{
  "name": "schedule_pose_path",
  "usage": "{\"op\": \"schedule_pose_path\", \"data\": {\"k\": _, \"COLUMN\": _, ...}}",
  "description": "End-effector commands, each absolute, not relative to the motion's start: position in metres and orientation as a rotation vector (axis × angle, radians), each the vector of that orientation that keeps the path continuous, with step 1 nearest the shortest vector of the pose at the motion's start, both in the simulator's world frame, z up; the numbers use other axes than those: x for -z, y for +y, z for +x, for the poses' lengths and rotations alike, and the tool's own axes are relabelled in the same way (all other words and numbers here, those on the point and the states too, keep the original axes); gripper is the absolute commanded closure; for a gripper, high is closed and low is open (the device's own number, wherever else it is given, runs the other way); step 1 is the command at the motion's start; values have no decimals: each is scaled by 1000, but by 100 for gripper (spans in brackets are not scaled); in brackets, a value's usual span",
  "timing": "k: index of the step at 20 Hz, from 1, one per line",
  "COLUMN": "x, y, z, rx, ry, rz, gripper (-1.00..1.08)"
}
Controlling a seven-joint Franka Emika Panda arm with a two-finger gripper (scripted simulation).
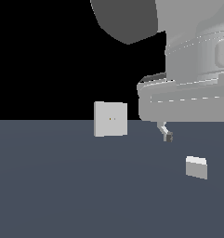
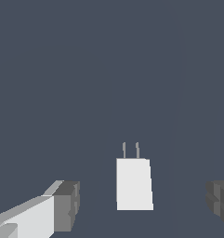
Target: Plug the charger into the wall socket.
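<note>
The charger (image 1: 196,167) is a small pale block lying flat on the dark floor at the exterior view's right. In the wrist view the charger (image 2: 133,184) shows two thin prongs sticking out of one end. My gripper (image 1: 198,138) hangs a little above it, open, with one fingertip to each side and nothing held. In the wrist view the gripper (image 2: 143,202) straddles the block with wide gaps on both sides. The wall socket (image 1: 110,119) is an upright pale square plate with two tiny dots at its centre, standing farther back toward the exterior view's left.
The dark grey floor (image 1: 62,186) runs flat across the scene. The arm's large pale body (image 1: 192,69) fills the upper right of the exterior view.
</note>
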State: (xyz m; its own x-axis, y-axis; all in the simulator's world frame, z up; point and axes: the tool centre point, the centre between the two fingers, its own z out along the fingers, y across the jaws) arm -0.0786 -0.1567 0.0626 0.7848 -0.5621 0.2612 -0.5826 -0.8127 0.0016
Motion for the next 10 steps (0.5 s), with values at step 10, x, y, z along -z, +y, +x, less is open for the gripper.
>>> {"op": "schedule_pose_path", "data": {"k": 10, "x": -28, "y": -156, "z": -80, "rx": -384, "ry": -934, "rz": 2890, "gripper": -92}}
